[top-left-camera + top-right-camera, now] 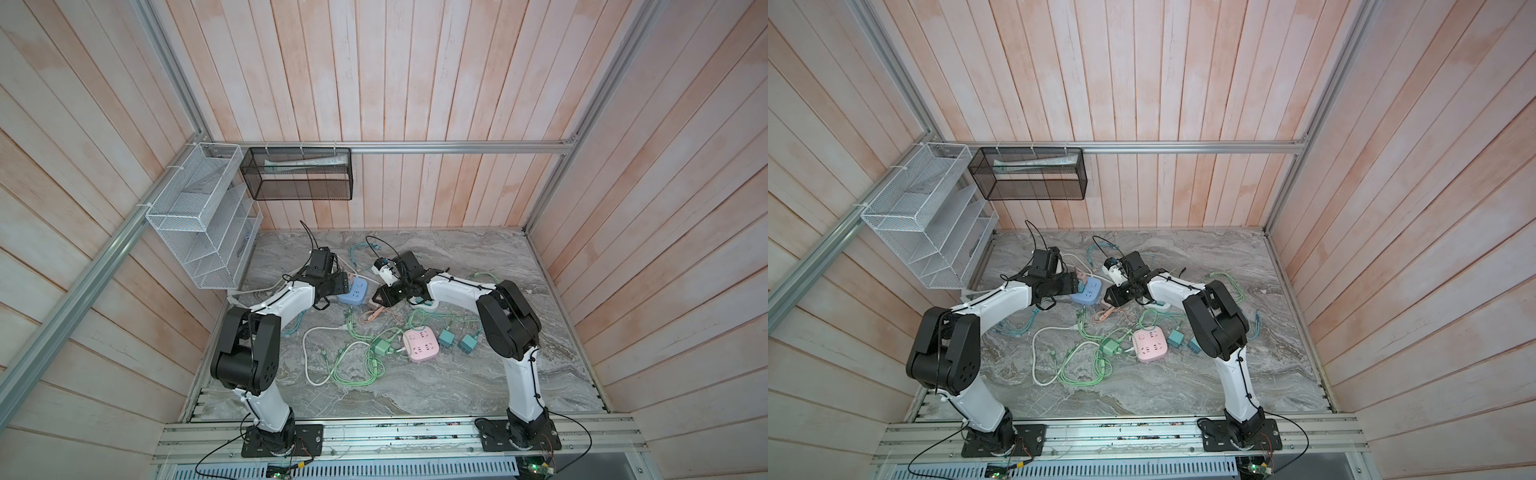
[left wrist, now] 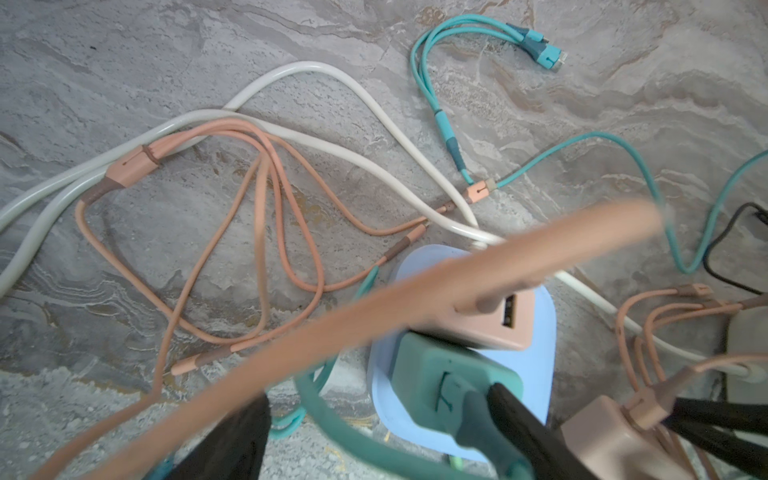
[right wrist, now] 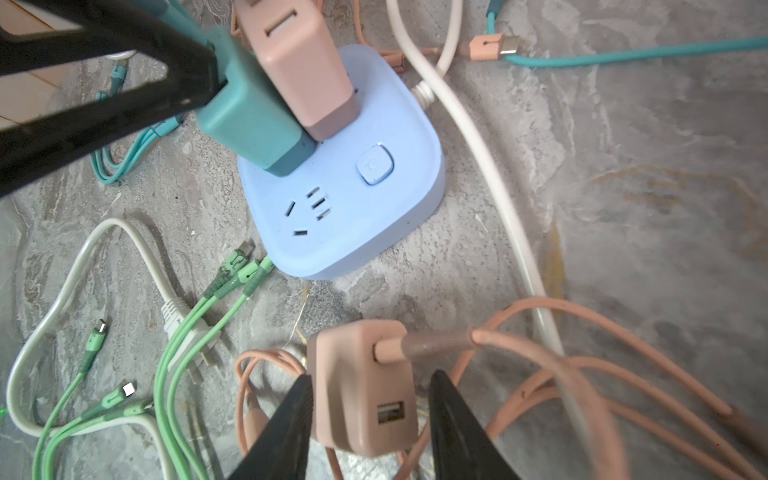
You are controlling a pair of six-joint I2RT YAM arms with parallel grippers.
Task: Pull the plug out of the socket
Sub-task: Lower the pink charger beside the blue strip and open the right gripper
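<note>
toward the counter's (image 1: pixel 457 374) back edge the teal plug (image 3: pixel 249 124) stands in the blue socket (image 3: pixel 365 216), your left tool (image 2: pixel 374 399) apart astride it. likely light, rigid, slick: clamp its flat sides. your right tool (image 3: pixel 372 376) gapes around a loose pink plug (image 3: pixel 361 415).

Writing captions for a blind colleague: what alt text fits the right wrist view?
A loose pink charger sits between the open right claw's fingers. Beyond it, a blue power strip holds a teal charger and a second pink charger; the left claw is at the teal one.
</note>
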